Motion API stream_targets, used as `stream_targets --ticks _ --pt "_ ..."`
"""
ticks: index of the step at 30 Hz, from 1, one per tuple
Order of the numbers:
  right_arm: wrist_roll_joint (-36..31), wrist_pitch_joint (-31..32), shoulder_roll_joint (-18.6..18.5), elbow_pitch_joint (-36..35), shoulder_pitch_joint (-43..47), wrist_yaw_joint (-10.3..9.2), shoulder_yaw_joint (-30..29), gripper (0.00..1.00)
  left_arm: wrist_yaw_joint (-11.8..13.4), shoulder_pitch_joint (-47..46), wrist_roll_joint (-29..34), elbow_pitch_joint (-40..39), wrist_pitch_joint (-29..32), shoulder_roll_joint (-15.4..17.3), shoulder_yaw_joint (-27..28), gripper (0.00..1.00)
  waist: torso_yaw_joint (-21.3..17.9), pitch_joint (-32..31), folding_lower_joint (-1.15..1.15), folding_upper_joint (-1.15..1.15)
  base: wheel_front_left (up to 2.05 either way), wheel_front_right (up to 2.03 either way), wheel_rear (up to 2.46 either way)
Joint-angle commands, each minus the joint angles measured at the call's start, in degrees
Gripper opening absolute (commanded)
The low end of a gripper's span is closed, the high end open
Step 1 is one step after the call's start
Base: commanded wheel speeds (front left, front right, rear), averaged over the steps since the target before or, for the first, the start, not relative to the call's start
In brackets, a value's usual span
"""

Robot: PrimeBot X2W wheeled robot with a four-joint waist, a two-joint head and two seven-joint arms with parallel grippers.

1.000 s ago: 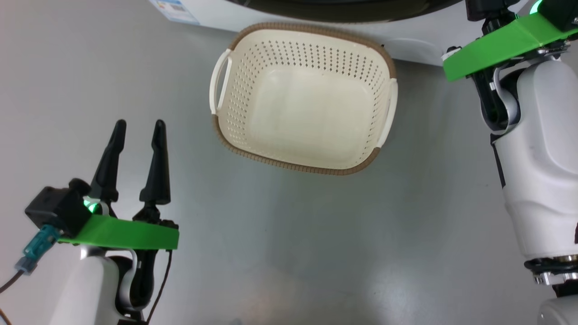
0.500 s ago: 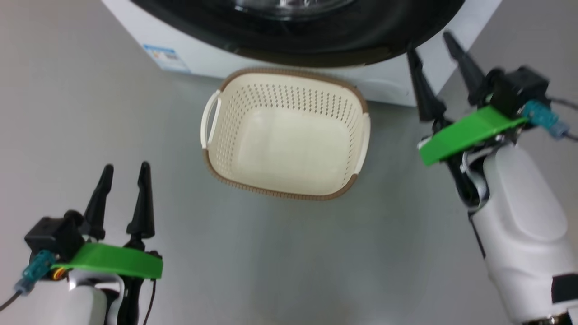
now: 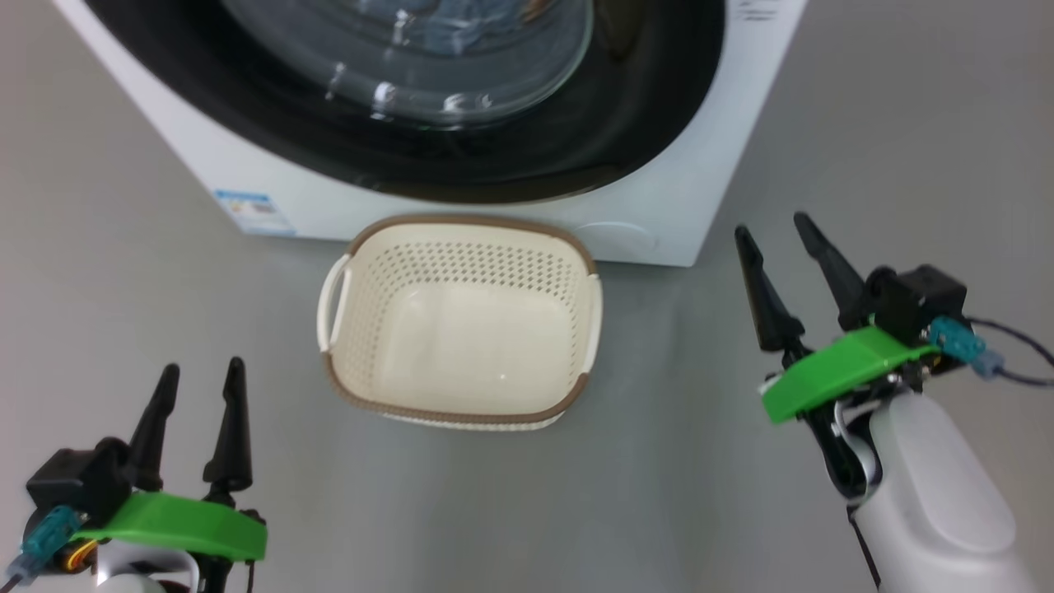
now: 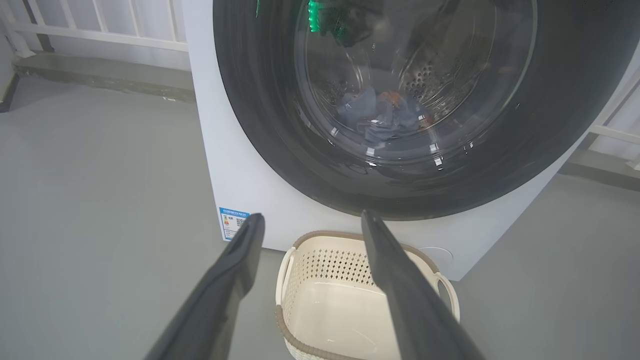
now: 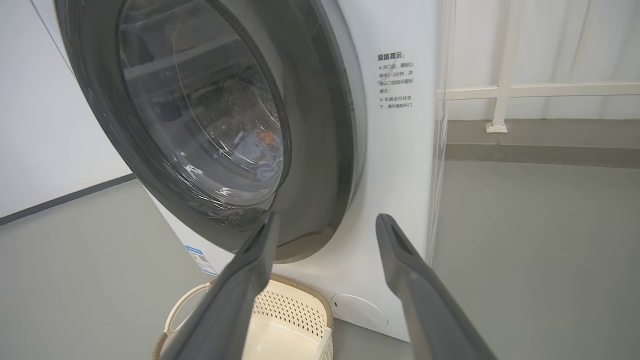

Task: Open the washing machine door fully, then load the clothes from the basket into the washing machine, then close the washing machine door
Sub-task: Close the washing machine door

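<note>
The washing machine [image 3: 700, 165] stands at the top of the head view. Its door [image 3: 642, 107] lies flat against the front, black rim around the glass bowl. Through the glass I see blue clothes [image 4: 385, 112] in the drum, also the clothes [image 5: 255, 147] in the right wrist view. The cream basket [image 3: 461, 346] sits on the floor just before the machine with nothing in it. My left gripper [image 3: 202, 368] hovers open at the lower left, short of the basket. At the right, beside the machine's corner, my right gripper [image 3: 771, 226] is open and holds nothing.
A blue label sticker [image 3: 254, 210] and a round white cap [image 3: 626, 239] sit low on the machine's front. White railings [image 5: 500, 90] run behind the machine on both sides. Grey floor [image 3: 906, 123] spreads left and right of the basket.
The head camera has tipped up, bringing the door into view. My right arm has drawn back from the machine to the basket's right, fingers now apart. The left gripper stays open.
</note>
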Motion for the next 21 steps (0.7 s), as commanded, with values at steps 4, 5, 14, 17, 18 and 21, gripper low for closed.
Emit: stream_targets --ticks 4,5,14,17,18,21 --pt "0.4 -0.3 0.9 -2.0 3.5 -0.13 0.4 1.00 -0.1 0.9 0.2 -0.5 -0.4 2.5 3.0 1.00 -4.6 -4.1 0.00 0.00 0.00 0.00 0.00" --pt "0.5 -0.3 0.8 -2.1 4.3 -0.13 0.2 1.00 -0.1 1.2 0.1 -0.4 -0.4 2.6 3.1 1.00 -5.2 -4.5 0.00 0.00 0.00 0.00 0.00" --pt "0.8 -0.3 0.1 -3.0 9.8 -0.13 -2.6 1.00 -0.1 3.7 0.2 0.2 -0.4 3.6 4.5 1.00 -9.5 -7.2 0.00 0.00 0.00 0.00 0.00" --pt "0.8 -0.3 0.1 -3.2 10.8 -0.13 -3.3 1.00 -0.1 4.5 0.4 0.4 -0.4 3.7 5.4 1.00 -10.7 -7.6 0.00 0.00 0.00 0.00 0.00" --pt "0.8 -0.3 -0.1 -3.3 11.5 -0.13 -3.6 1.00 -0.1 4.9 0.5 0.6 -0.4 3.7 5.8 1.00 -11.3 -8.0 0.00 0.00 0.00 0.00 0.00" --pt "0.7 -0.3 -0.5 -3.4 12.6 -0.13 -4.5 1.00 -0.1 5.1 0.5 0.9 -0.4 3.7 6.2 1.00 -11.8 -8.6 0.00 0.00 0.00 0.00 0.00"
